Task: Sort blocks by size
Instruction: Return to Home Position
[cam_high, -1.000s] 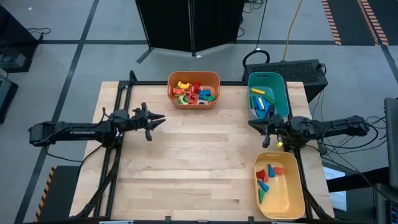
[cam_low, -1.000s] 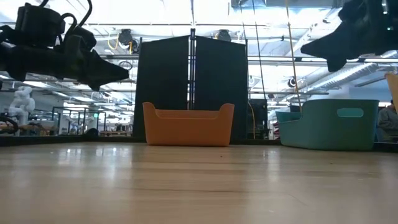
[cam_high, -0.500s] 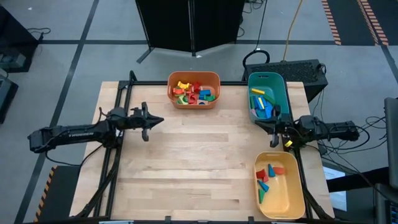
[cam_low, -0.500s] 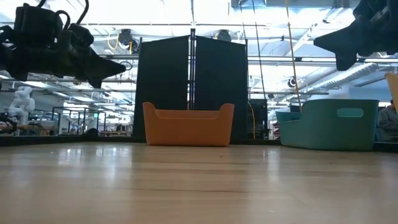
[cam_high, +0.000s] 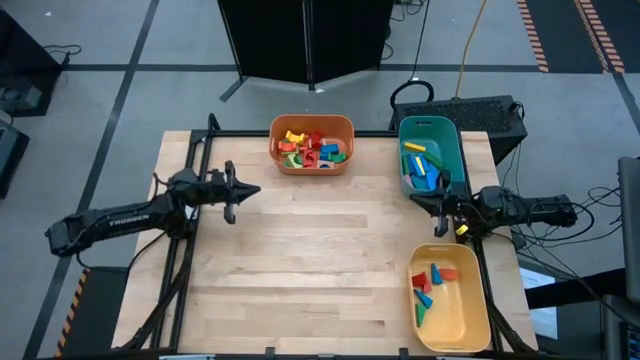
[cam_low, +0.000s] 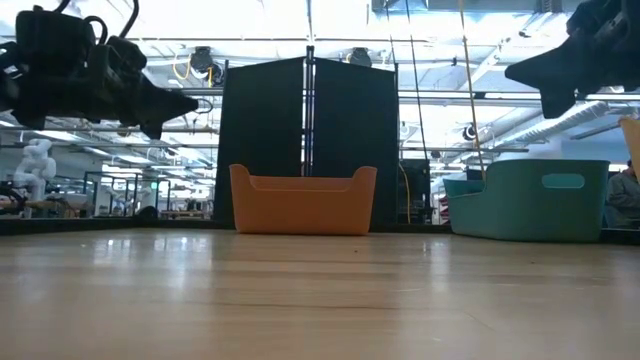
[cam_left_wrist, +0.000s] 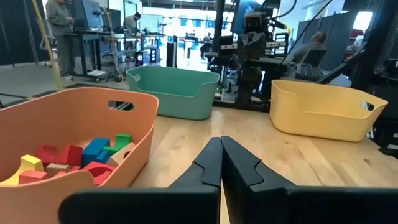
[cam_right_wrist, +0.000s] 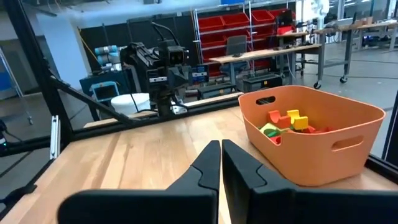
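On the wooden table (cam_high: 320, 270), three bins stand along the far and right edges: an orange bin (cam_high: 312, 171) at the far edge near the middle, a teal bin (cam_high: 430, 121) at the far right corner, and a yellow bin (cam_high: 455, 320) at the near right corner. All the blocks in view lie inside these bins. The orange bin holds a mixed heap of red, yellow, green and blue blocks (cam_high: 310, 148). The teal bin holds blue, green and yellow pieces. The yellow bin holds a few red, blue and green pieces toward its far end. The left gripper (cam_high: 252, 190) is located over the left part of the table, well apart from the orange bin, and points toward the table's middle. In the left wrist view its fingers (cam_left_wrist: 208, 165) are pressed together with nothing between them. The right gripper (cam_high: 418, 200) is located at the right edge, between the teal and yellow bins and just beside the teal bin's near end, pointing inward. In the right wrist view its fingers (cam_right_wrist: 208, 168) are likewise closed against each other and empty. The low view shows both grippers raised clear of the table top.
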